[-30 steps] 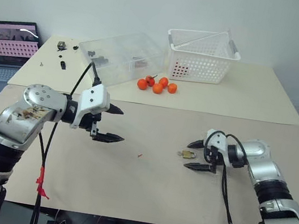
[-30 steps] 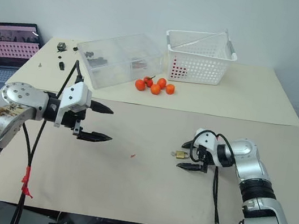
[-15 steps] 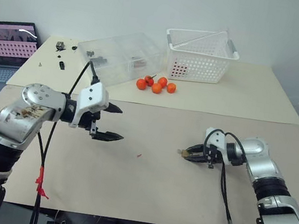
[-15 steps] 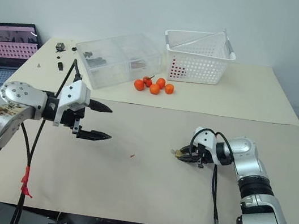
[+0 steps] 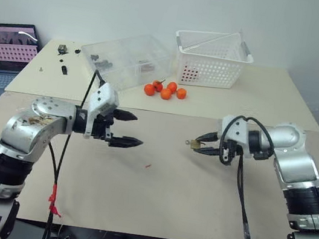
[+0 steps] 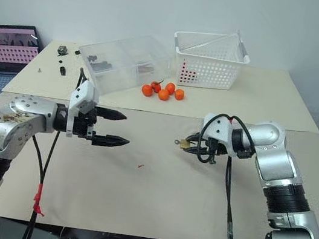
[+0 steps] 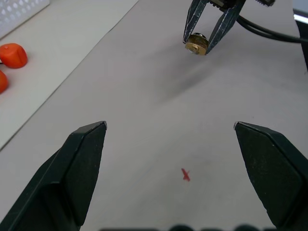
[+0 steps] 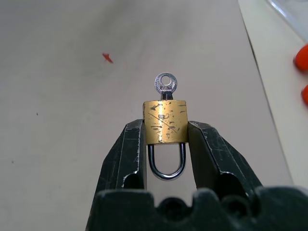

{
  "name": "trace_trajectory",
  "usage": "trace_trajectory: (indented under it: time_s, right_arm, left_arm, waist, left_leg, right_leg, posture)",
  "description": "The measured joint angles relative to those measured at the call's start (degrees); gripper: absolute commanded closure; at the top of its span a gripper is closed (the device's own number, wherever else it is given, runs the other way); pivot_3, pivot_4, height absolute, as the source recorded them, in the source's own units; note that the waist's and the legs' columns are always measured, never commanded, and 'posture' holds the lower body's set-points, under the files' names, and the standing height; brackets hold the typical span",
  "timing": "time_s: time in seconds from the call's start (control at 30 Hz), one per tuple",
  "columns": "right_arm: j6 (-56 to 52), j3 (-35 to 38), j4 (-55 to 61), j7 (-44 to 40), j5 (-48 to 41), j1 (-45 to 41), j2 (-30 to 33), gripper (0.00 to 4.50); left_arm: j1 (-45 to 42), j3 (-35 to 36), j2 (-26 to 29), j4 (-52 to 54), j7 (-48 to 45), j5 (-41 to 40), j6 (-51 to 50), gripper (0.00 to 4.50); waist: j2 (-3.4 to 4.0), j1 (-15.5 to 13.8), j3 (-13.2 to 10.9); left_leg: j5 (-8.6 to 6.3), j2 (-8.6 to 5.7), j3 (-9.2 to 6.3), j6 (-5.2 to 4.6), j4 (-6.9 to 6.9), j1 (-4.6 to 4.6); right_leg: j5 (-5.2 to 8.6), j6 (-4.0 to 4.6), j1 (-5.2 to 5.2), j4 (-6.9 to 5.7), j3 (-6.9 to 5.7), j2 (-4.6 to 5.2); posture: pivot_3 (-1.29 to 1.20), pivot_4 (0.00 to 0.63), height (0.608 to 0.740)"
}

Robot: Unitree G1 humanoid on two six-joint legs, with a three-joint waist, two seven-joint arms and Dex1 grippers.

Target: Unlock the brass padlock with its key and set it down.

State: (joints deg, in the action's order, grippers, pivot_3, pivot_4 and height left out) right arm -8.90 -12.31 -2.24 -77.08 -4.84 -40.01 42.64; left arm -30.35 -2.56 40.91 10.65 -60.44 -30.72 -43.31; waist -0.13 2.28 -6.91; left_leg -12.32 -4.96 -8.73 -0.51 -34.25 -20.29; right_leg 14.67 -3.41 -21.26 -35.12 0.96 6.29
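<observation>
Looking down from the head camera, a beige table (image 5: pixel 152 198) runs up to a plain white wall, with a second pale table behind it. On that far table stand a white basket (image 5: pixel 212 59), a clear plastic box (image 5: pixel 129 59) and a cluster of oranges (image 5: pixel 165 90); a laptop (image 5: pixel 6 45) sits off to the left. A small red speck (image 5: pixel 148 166) lies on the near table. The left gripper (image 5: pixel 128 129) hangs over the table with its fingers spread wide and nothing between them. The right gripper (image 5: pixel 202 143) is raised above the table, pinching the padlock (image 5: pixel 194 143), which juts toward the left gripper.

From the left wrist, the padlock's (image 7: pixel 196 43) brass end faces the camera between the right gripper's fingertips (image 7: pixel 191 25).

From the right wrist, the brass body (image 8: pixel 165 121) is scratched and golden, clamped on both sides. Its long axis runs along the fingers: the silvery shackle (image 8: pixel 166 163) points back toward the wrist, and the key (image 8: pixel 165 84) stands in the far end, ring head outward.
</observation>
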Motion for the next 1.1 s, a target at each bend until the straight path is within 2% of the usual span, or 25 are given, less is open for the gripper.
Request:
trace_trajectory:
  time_s: [0.27, 0.37, 0.53, 0.83, 1.1]
  right_arm:
    - [5.73, -3.38, 3.18, 2.54, 5.7, 1.77, 0.28, 3.6]
    - [6.4, -3.86, 2.93, 3.02, 5.99, 2.35, 0.28, 3.6]
    - [6.42, -3.85, 3.23, 4.24, 5.99, 2.34, 0.27, 3.6]
    - [4.57, -3.78, 7.98, 6.34, 5.81, 1.89, -0.11, 3.6]
    - [4.28, -3.63, 10.22, 8.16, 5.83, 0.88, -0.13, 3.6]
  left_arm:
    - [-0.21, 1.77, -2.34, 0.03, 3.59, -9.82, -14.76, 0.0]
    - [-0.44, 1.74, -3.22, -0.01, 5.07, -10.34, -16.96, 0.69]
    - [-0.92, 1.46, -6.14, -0.21, 7.41, -11.43, -18.69, 2.63]
    - [-5.45, 1.47, -12.7, -0.74, 12.31, -14.72, -24.32, 2.63]
    - [-6.18, 1.38, -14.23, -1.53, 14.83, -15.05, -25.53, 2.63]
  waist:
    - [-0.01, -0.13, 0.0]
    - [0.0, -0.17, 0.0]
    - [-0.01, -0.12, 0.0]
    - [-0.02, -0.72, 0.01]
    - [-0.02, -0.88, 0.01]
  left_leg:
    - [0.0, -0.03, 0.0, 0.0, -0.05, 0.0]
    - [0.01, -0.03, 0.0, 0.01, -0.06, 0.0]
    - [0.01, -0.02, 0.0, 0.01, -0.05, 0.01]
    - [0.0, -0.07, 0.0, 0.02, -0.11, -0.01]
    - [0.02, -0.06, 0.01, 0.06, -0.09, -0.01]
  right_leg:
    - [0.0, 0.0, 0.0, -0.01, 0.0, 0.03]
    - [-0.01, 0.0, 0.01, -0.02, 0.01, 0.04]
    - [-0.02, 0.03, 0.01, 0.0, 0.02, 0.02]
    - [-0.02, 0.03, 0.05, 0.03, 0.01, 0.1]
    - [-0.02, 0.03, 0.03, 0.03, 0.03, 0.08]
  posture:
    - [0.0, 0.15, 0.74]
    - [0.0, 0.15, 0.74]
    - [0.0, 0.15, 0.74]
    - [0.0, 0.15, 0.74]
    - [0.0, 0.15, 0.74]
